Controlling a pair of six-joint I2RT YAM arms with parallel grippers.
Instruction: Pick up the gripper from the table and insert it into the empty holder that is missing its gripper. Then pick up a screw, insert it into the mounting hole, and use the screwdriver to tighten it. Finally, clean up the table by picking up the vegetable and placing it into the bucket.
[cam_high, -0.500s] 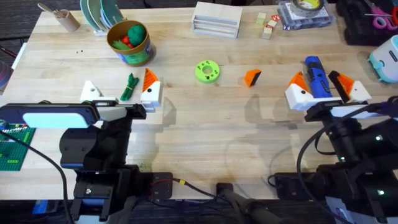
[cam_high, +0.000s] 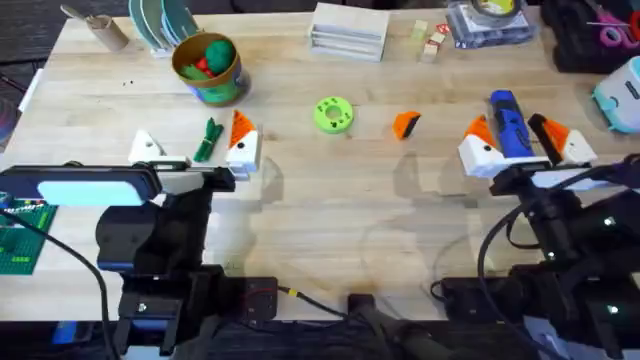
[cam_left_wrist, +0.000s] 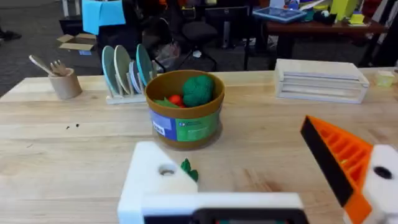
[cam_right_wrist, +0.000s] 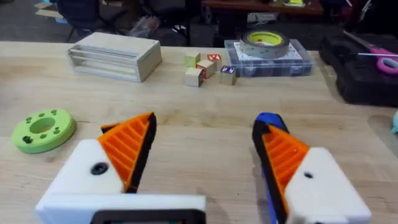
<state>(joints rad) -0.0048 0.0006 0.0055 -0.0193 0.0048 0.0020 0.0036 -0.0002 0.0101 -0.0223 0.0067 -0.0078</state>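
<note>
Gripper (cam_high: 405, 124) lies loose mid-table, between our ring (cam_high: 333, 114) and right gripper (cam_high: 516, 140), whose spread fingers straddle the screwdriver (cam_high: 507, 125). Left gripper (cam_high: 196, 148) gapes around the vegetable (cam_high: 208, 139), near the bucket (cam_high: 207, 68).

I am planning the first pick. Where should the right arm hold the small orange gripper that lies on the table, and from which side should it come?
The orange gripper lies free on bare wood between the green ring and the right gripper. It is probably best to come straight down from above and pinch its two flat wedge sides, keeping the base free for the empty holder.
</note>
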